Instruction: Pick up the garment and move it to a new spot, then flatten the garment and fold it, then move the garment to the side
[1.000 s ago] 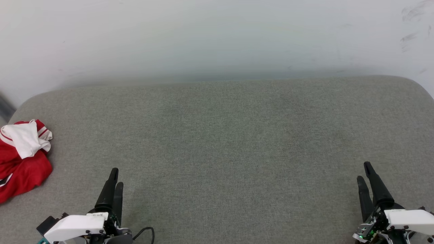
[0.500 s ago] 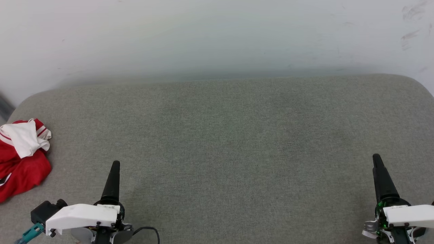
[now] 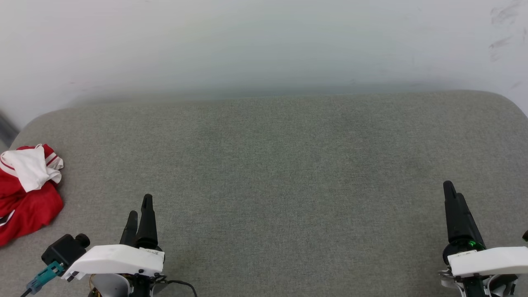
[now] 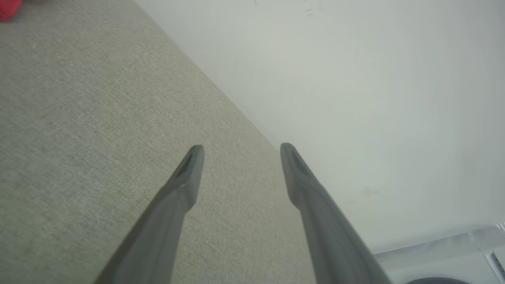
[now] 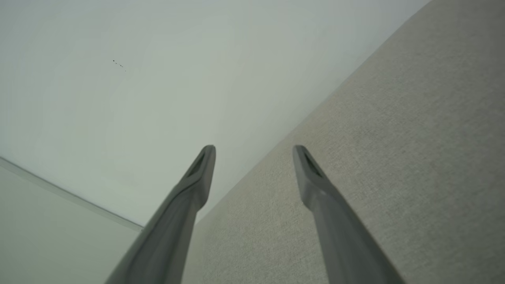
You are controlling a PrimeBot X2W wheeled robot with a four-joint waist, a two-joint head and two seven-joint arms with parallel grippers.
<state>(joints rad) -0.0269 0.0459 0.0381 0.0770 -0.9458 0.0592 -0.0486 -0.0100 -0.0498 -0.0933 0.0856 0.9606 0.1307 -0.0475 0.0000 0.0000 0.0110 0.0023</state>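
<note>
Head view: the left end effector (image 3: 139, 205) and right end effector (image 3: 452, 189) sit low, with long dark fingers pointing up. The garment (image 3: 24, 198), a crumpled red and white heap, lies at the left edge of the gray woven tabletop (image 3: 268, 165).

Left wrist view: the smooth pointy fingers (image 4: 185, 177) stand wide apart, holding nothing.

Right wrist view: the fingers (image 5: 197, 173) stand wide apart, empty too.

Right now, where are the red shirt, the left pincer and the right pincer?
red shirt (image 3: 29, 206), head view, on its red body cloth.
left pincer (image 4: 241, 149), left wrist view, midway between its fingertips.
right pincer (image 5: 253, 149), right wrist view, midway between its fingertips.
</note>
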